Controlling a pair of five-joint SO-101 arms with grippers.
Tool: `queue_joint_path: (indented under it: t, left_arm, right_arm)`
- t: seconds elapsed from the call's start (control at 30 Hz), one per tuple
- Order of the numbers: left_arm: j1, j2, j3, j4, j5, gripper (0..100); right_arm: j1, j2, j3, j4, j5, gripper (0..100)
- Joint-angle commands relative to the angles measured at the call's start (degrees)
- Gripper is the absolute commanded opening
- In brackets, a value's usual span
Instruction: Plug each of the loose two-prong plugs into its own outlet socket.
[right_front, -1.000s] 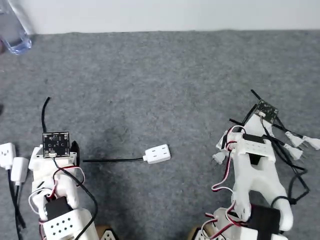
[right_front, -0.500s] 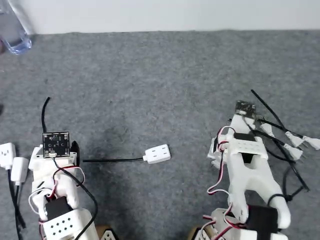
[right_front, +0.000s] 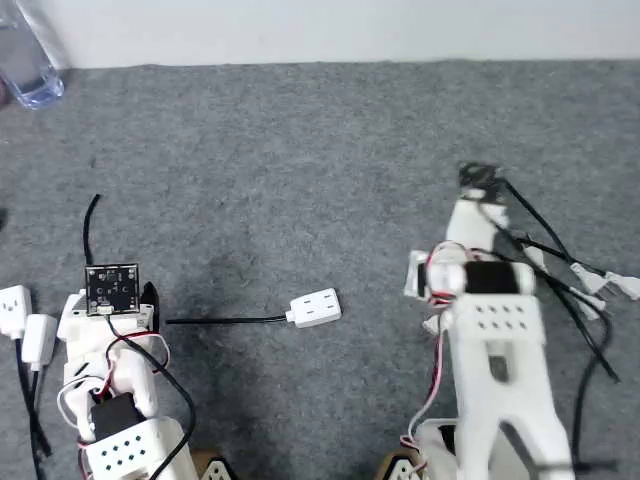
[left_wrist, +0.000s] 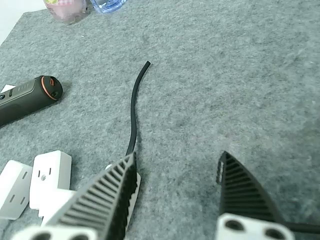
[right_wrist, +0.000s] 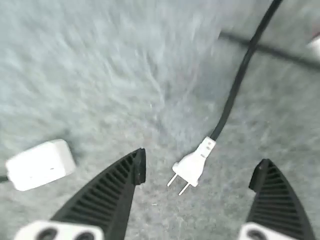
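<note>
Nothing plugged in yet, by the look of it. Right gripper (right_wrist: 201, 157) hangs wide open over a loose white two-prong plug (right_wrist: 192, 169), prongs bare on the desk (right_front: 300, 150), the outlet socket (right_front: 315, 308) nearby. Left gripper (left_wrist: 177, 157) gapes open too, empty. Every insertion remains.

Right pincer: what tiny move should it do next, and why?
Probably lower straight down and close on the white plug. The right pincer is open, and in its wrist view the plug lies loose on the grey mat between its fingers, not yet touched.
</note>
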Motion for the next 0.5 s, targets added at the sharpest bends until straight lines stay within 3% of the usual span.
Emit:
queue_joint_path:
  t: [0.0,0.27,0.33,0.47]
  left_arm:
    - [0.4,-0.7,-0.4,-1.5,0.4,25]
    - [0.4,-0.7,-0.4,-1.5,0.4,25]
    - [0.4,-0.7,-0.3,-1.5,0.4,25]
    - [0.4,-0.7,-0.3,-1.5,0.4,25]
  right_arm:
    - [3.3,-6.5,-4.0,3.3,0.1,33.0]
    - [15.3,-7.5,-1.9,-0.5,1.4,32.9]
    - [15.3,-7.6,-1.2,-0.6,7.4,32.9]
    - [13.3,-7.3,0.4,-2.7,30.6,32.9]
